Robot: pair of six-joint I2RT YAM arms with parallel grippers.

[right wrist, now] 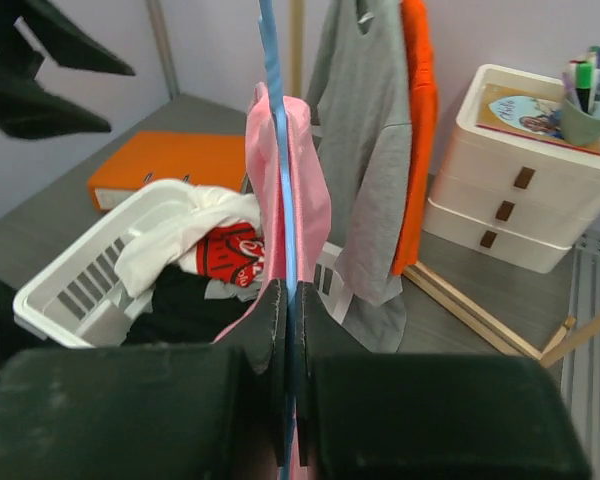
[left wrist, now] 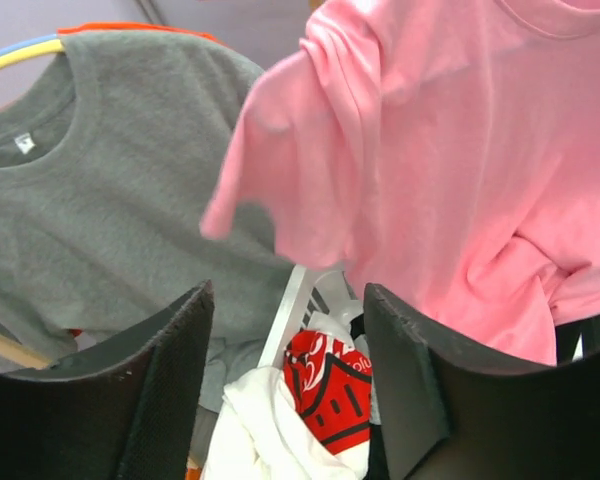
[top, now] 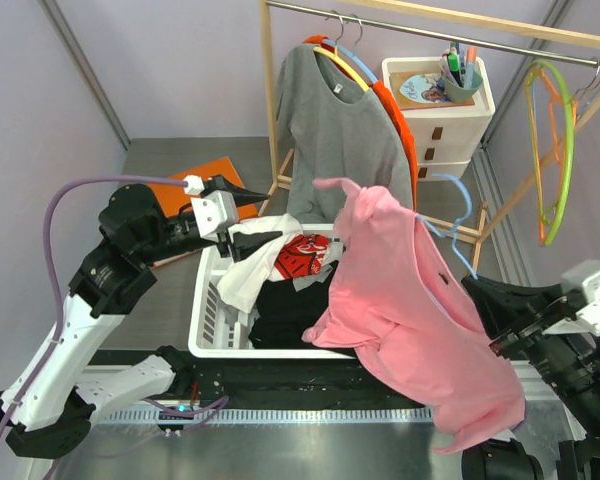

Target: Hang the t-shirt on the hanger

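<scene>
The pink t-shirt (top: 400,310) hangs draped over the light-blue wire hanger (top: 463,200), held in the air right of the basket; its hook sticks out at the upper right. In the right wrist view my right gripper (right wrist: 288,290) is shut on the blue hanger wire (right wrist: 278,130), with pink cloth (right wrist: 308,190) on both sides of it. In the top view this gripper is at the shirt's right edge. My left gripper (top: 265,228) is open and empty over the basket's back left corner, left of the shirt. Its view (left wrist: 285,295) shows a pink sleeve (left wrist: 280,150) ahead.
A white laundry basket (top: 208,320) holds a white garment with a red print (top: 300,258) and dark clothes. A grey shirt (top: 335,130) and an orange garment hang on the wooden rack (top: 270,100). A white drawer unit (top: 442,110), a lime-green hanger (top: 560,150) and an orange folder (top: 205,180) stand behind.
</scene>
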